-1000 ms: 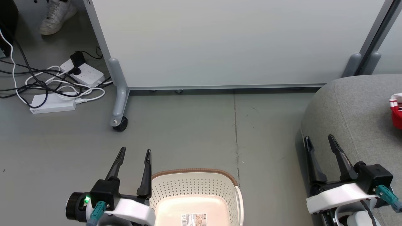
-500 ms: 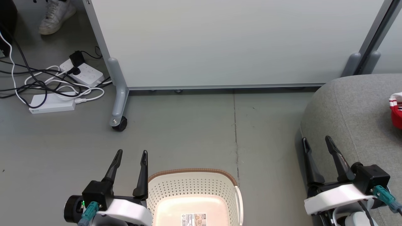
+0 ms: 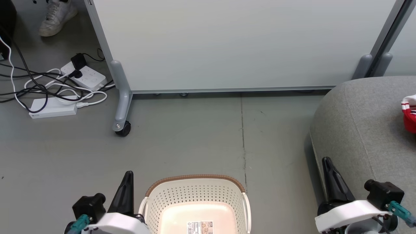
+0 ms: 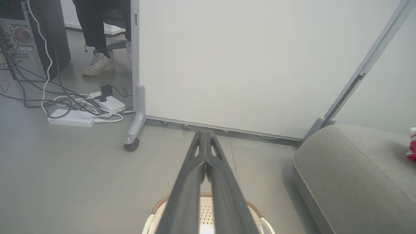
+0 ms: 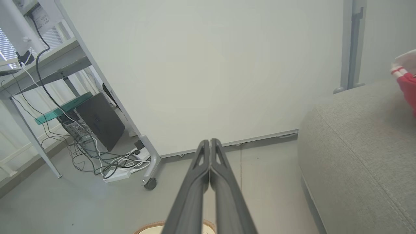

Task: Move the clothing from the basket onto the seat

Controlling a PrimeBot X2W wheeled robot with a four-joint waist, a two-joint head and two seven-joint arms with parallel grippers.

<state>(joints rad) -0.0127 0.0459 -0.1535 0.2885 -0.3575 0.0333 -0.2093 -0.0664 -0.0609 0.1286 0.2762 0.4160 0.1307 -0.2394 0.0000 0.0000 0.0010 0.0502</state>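
Our left gripper (image 3: 129,177) pinched together, empty, beside basket (image 3: 195,177); basket floor bare where we see. Then our right gripper (image 3: 327,162), likewise together, empty, at seat (image 3: 357,130) edge. Red clothing (image 3: 410,114) lies on seat, far right. We judge transfer unfinished; next, check basket's hidden near end.

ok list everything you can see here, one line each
basket: one, cream-white with brown rim, on the floor, bottom middle of head view
clothing: one bundle, red and white, on the seat, at the right edge
seat: one, grey, right side
partition panel: one, pale grey, wheeled, behind the basket
power strips: two, white, floor at left
cables: several, black and white, tangled around the strips
computer tower: one, black, past the panel's left end
person's shoe: one, white, top left
left arm's fingers: two, dark, shut together, left of the basket
right arm's fingers: two, dark, shut together, beside the seat
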